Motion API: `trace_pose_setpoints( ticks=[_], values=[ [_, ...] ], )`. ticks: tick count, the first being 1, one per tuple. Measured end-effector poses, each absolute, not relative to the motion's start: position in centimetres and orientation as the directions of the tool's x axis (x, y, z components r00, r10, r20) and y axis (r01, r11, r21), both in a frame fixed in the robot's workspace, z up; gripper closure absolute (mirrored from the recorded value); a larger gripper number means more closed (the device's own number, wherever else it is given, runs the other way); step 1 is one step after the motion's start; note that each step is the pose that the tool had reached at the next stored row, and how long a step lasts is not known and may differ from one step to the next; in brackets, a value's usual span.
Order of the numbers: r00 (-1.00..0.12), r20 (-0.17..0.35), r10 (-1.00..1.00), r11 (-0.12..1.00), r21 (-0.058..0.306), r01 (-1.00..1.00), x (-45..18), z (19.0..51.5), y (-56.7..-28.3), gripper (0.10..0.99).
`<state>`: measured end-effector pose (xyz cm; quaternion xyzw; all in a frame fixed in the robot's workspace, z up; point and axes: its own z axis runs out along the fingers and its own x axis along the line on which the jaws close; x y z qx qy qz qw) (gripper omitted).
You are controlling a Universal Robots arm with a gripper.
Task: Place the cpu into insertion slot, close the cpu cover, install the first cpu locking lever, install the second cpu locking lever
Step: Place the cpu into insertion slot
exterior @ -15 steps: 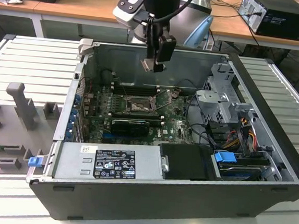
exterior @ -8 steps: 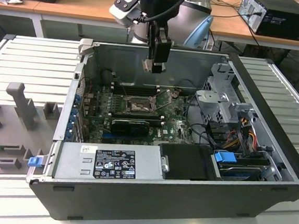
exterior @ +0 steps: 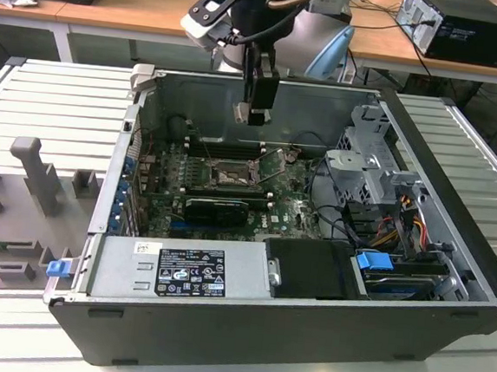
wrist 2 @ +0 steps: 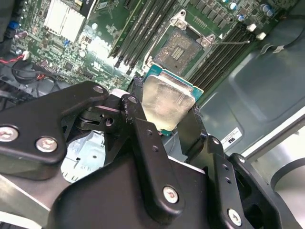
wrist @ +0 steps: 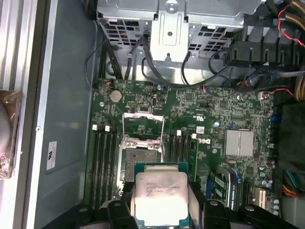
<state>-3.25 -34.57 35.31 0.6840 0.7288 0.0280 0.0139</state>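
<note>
My gripper (exterior: 255, 110) hangs above the open computer case, shut on the cpu (exterior: 243, 111), a pale silver square chip with a green edge. In both wrist views the cpu (wrist 2: 167, 102) (wrist: 161, 193) sits between the black fingers (wrist 2: 138, 119), held by two opposite edges. The insertion slot (wrist: 140, 164) (wrist 2: 178, 47) (exterior: 232, 174) lies open on the green board below, dark in the centre. The cpu cover (wrist: 143, 126), a silvery frame, stands swung up off the slot's far side. The cpu is clearly above the slot and apart from it.
Black memory sticks (wrist: 102, 157) flank the slot on both sides. A metal drive cage (exterior: 368, 162) with cables, a long black card (exterior: 216, 208) and the power supply (exterior: 180, 271) fill the case. Grey fixtures (exterior: 27, 175) stand on the table at the exterior view's left.
</note>
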Motion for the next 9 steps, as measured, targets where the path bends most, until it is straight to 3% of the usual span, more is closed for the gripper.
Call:
trace_pose_setpoints(
  ticks=[9],
  values=[
    [-0.017,0.018,1.000,0.016,0.059,0.998,-3.26,34.94,-34.47,0.557]
  ],
)
